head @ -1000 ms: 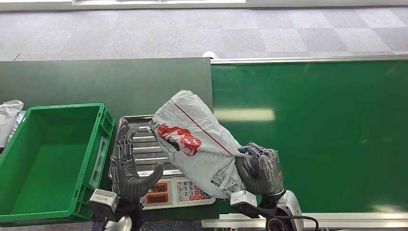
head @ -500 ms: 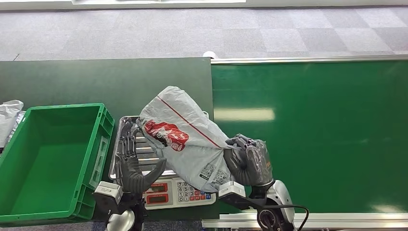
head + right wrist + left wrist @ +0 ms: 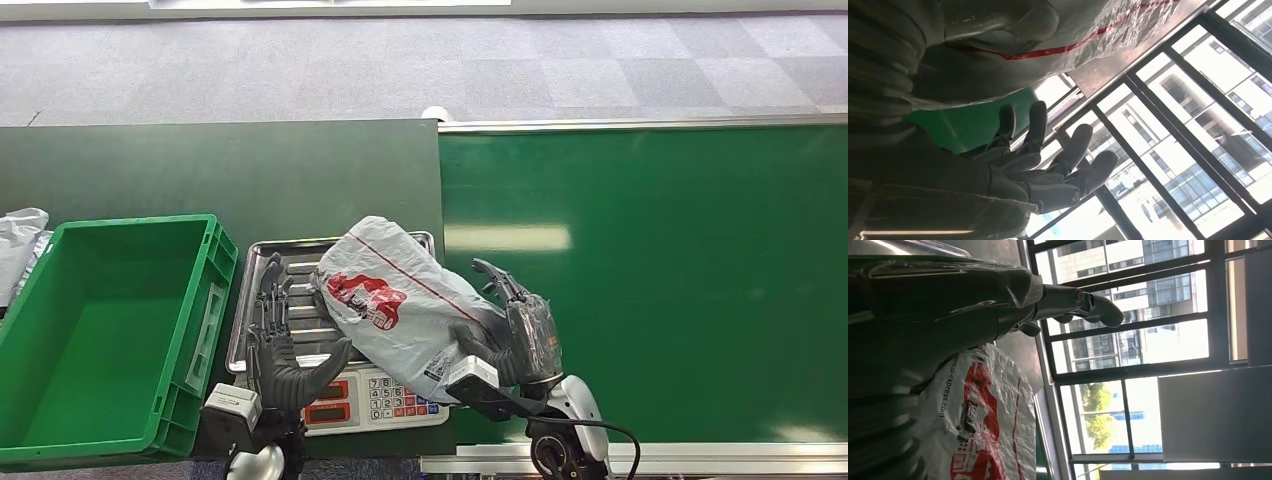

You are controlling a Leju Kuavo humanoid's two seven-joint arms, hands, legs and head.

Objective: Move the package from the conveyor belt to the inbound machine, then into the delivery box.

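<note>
A grey plastic package (image 3: 400, 300) with a red logo and a red stripe lies on the steel tray (image 3: 300, 262) of the weighing scale (image 3: 390, 397), its right end hanging over the tray's edge. My right hand (image 3: 515, 320) is at that end with its fingers spread apart, letting go of the bag. In the right wrist view the right hand (image 3: 1048, 170) is splayed in the air beside the package (image 3: 1088, 25). My left hand (image 3: 280, 345) lies open over the tray, just left of the package, holding nothing. The left wrist view shows the package (image 3: 983, 425) close by the left hand's fingers (image 3: 1068, 300).
A green delivery box (image 3: 130, 222) stands left of the scale and holds nothing. The green conveyor belt (image 3: 680, 280) stretches to the right behind a metal rail. A white bag (image 3: 20, 240) lies at the far left edge. Grey carpet lies beyond the table.
The package came down from a tilted, raised pose onto the scale tray. My right hand's fingers opened off its end. The left hand stayed open beside it.
</note>
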